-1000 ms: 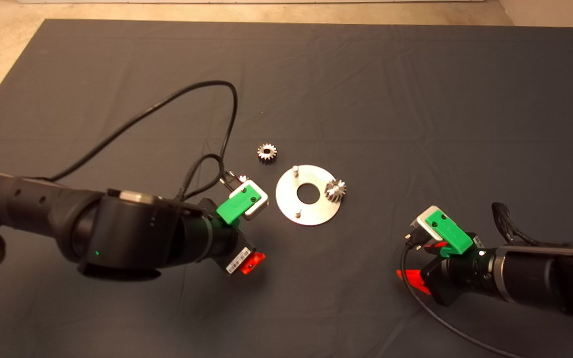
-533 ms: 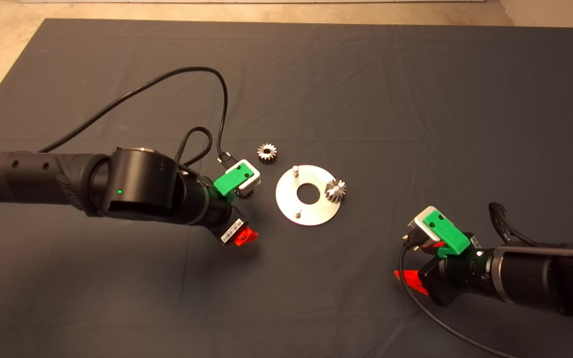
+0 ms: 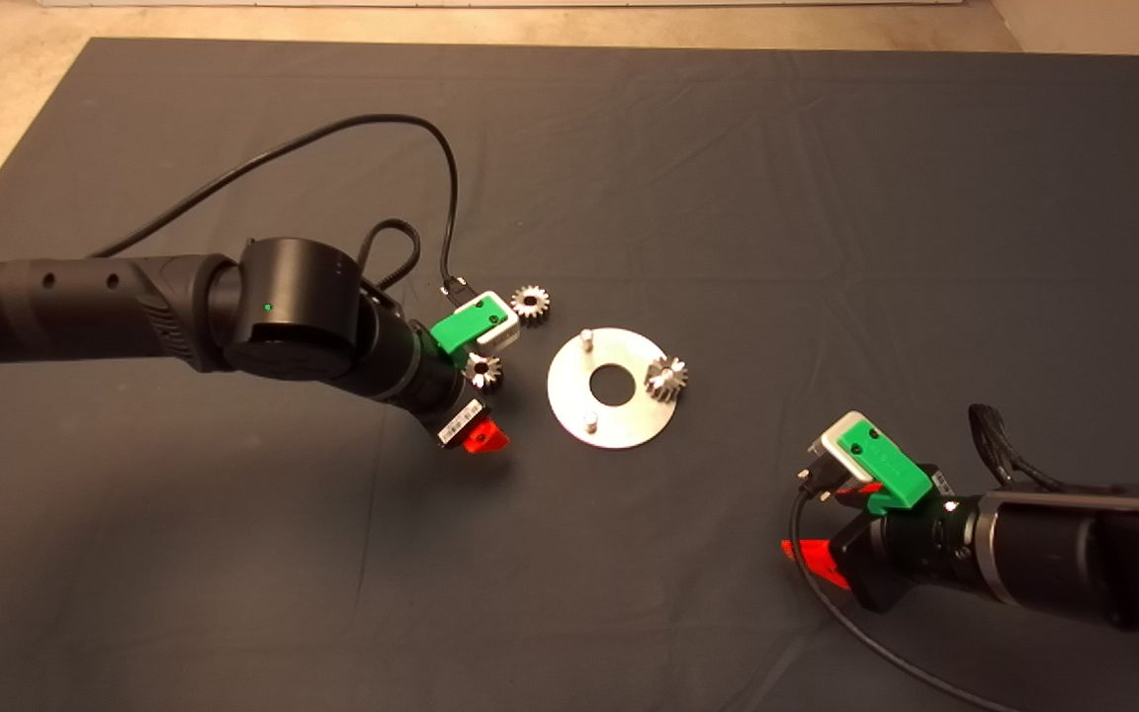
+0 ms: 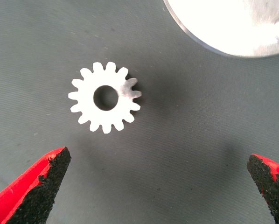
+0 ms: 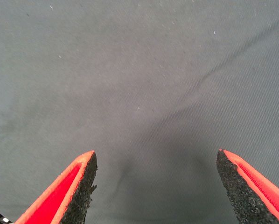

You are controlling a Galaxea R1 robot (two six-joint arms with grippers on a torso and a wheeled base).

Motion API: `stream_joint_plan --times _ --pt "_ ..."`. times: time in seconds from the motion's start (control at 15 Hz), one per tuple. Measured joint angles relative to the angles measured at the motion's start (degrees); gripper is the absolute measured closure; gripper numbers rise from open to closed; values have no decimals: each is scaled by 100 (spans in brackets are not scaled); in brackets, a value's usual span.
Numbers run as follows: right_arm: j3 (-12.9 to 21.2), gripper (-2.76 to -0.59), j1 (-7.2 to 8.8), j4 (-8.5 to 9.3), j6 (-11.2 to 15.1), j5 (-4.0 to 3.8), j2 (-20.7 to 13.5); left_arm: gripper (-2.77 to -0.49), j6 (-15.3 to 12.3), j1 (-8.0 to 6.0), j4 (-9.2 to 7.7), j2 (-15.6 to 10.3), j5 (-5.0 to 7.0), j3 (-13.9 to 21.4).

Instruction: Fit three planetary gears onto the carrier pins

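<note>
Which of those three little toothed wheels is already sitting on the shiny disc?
The small silver gear at the flat silver disc's right edge; the other two lie on the mat.

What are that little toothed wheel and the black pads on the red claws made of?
The gear looks like bare silver metal, bright and reflective with crisp-cut teeth. The pads on the left end effector look like rough black foam or grit rubber; which one is unclear.

The counter (image 3: 827,198) is covered by a dark grey cloth mat. Directly on it are laid a flat round silver metal disc (image 3: 579,400) and two small silver-grey toothed spur gears (image 3: 530,302) (image 3: 482,371), both just beside the disc.
</note>
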Motion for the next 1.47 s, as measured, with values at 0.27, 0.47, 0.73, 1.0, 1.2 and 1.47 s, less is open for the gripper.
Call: stream_joint_plan --times 0.27,0.47,0.73,1.0,1.2,1.47 --pt "1 -189 0 2 0 2 33 -275 181 0 -10 14 -87 -285" --pt "2 -189 0 2 0 6 30 -275 415 0 -214 141 -388 -621" --pt "2 -189 0 2 0 5 33 -275 694 -5 -413 283 -507 -964" --pt "2 -189 0 2 0 2 35 -275 793 -2 -451 316 -532 -1019" --pt "2 -189 0 2 0 5 52 -267 821 -5 -457 320 -604 -1055" --pt "2 -189 1 2 0 2 52 -252 826 -5 -457 319 -736 -1111"
